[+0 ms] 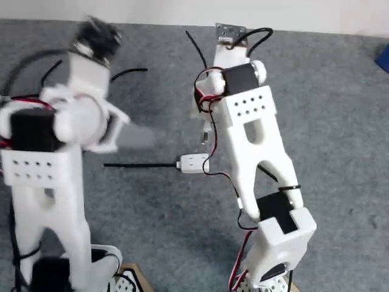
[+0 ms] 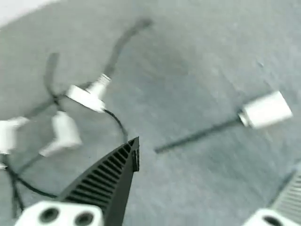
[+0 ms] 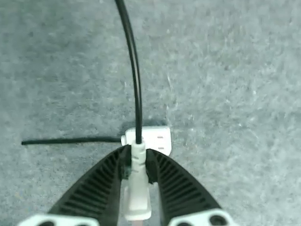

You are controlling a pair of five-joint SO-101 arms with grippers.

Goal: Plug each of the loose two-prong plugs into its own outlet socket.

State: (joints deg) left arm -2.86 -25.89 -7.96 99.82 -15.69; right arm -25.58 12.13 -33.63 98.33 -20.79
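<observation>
The jaws of the right gripper [image 3: 137, 154] are closed to a narrow gap on a white two-prong plug [image 3: 136, 188], pinching its body from both flat sides. The left gripper [image 2: 211, 165] has its jaws spread wide with nothing between them. Other loose plugs [image 2: 87, 96] lie on the grey carpet [image 2: 197, 56], ahead of and beside its near finger.

The held plug's long axis runs straight down the line of the right jaws. Its black cord [image 3: 129, 61] leaves from the end at the fingertips and heads away from them. The prongs are hidden, so they probably face back toward the wrist, though I cannot confirm it.

The outlet socket [image 3: 151, 139] lies beyond those fingertips, well below the plug. Its long axis lies crosswise to the jaws, and its own cord trails off to one side.

I judge the plug light, rigid and smooth, best held across the broad faces of the body, clear of the prongs. Its springy cord may twist it in the grip. The socket looks light and unanchored, so it will likely slide under a push unless braced.
</observation>
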